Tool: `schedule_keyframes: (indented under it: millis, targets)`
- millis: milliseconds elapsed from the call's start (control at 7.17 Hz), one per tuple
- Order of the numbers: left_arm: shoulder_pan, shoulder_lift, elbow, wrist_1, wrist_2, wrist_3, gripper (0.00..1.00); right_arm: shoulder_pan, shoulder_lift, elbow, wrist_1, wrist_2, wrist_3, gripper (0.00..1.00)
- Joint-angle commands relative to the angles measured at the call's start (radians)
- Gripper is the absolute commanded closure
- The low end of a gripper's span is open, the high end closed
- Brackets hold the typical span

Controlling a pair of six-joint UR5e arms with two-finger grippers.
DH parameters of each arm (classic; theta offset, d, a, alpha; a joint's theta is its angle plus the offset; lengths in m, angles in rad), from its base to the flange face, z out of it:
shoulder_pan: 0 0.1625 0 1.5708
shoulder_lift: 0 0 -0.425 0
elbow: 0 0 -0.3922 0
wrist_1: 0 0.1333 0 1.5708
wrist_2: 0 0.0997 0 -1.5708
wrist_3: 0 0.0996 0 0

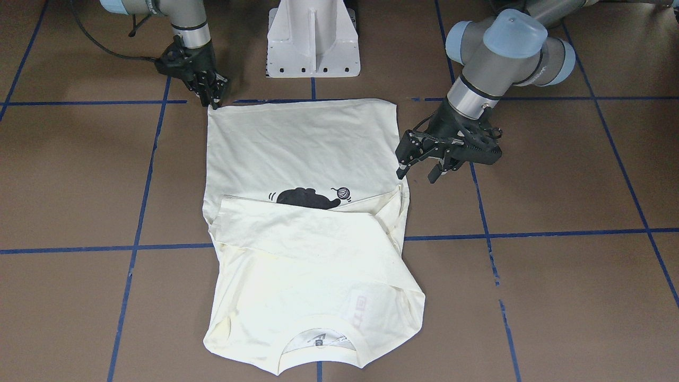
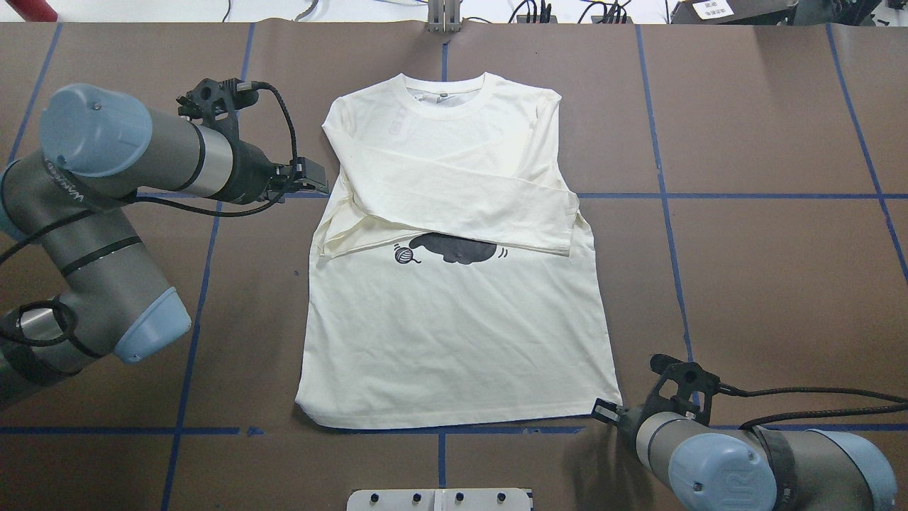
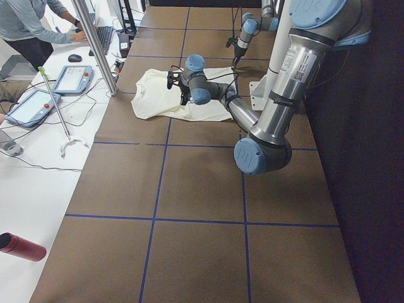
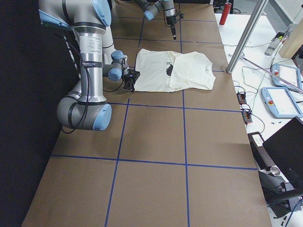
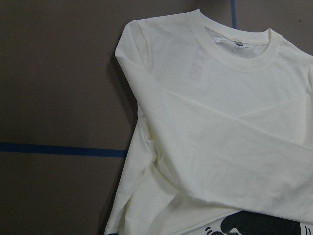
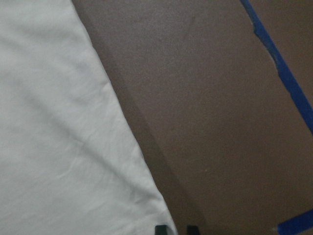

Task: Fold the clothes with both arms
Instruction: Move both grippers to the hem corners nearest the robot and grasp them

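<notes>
Cream T-shirt (image 2: 454, 333) lies flat in the middle of the table (image 2: 745, 284), collar far, hem near, sleeves (image 2: 461, 206) crossed over the chest. Left gripper (image 1: 420, 172) hangs spread and empty just beside the shirt's left edge. The right gripper (image 1: 214, 97) sits at the near right hem corner, fingers close together; whether they pinch cloth I cannot tell. If only one corner lifts, the hem would likely drag askew and the crossed sleeves slip loose.

Blue tape (image 1: 530, 233) grids the brown table (image 1: 583, 159). A white pedestal (image 1: 313, 40) stands at its robot-side edge. On the white bench (image 3: 25, 189) alongside lie a tablet (image 3: 72, 79), a red bottle (image 3: 22, 246) and a keyboard (image 3: 101, 35), with a person (image 3: 31, 25) at its far end.
</notes>
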Motion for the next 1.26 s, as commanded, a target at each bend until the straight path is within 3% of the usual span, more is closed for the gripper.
schedule_keyframes:
  millis: [0, 279, 558, 837, 1116]
  targets:
    - [0.005, -0.003, -0.015, 0.005, 0.002, -0.103, 0.20, 0.010, 0.007, 0.008, 0.000, -0.006, -0.007, 1.00]
    - [0.116, 0.080, -0.143, 0.060, 0.015, -0.318, 0.19, 0.016, 0.007, 0.040, 0.000, 0.002, -0.008, 1.00]
    - [0.381, 0.161, -0.195, 0.152, 0.238, -0.487, 0.19, 0.016, 0.012, 0.051, 0.000, 0.005, -0.008, 1.00]
    - [0.559, 0.166, -0.228, 0.311, 0.331, -0.587, 0.22, 0.018, 0.010, 0.053, 0.002, 0.002, -0.008, 1.00]
    - [0.574, 0.169, -0.270, 0.413, 0.334, -0.594, 0.24, 0.015, 0.013, 0.053, 0.002, 0.002, -0.008, 1.00]
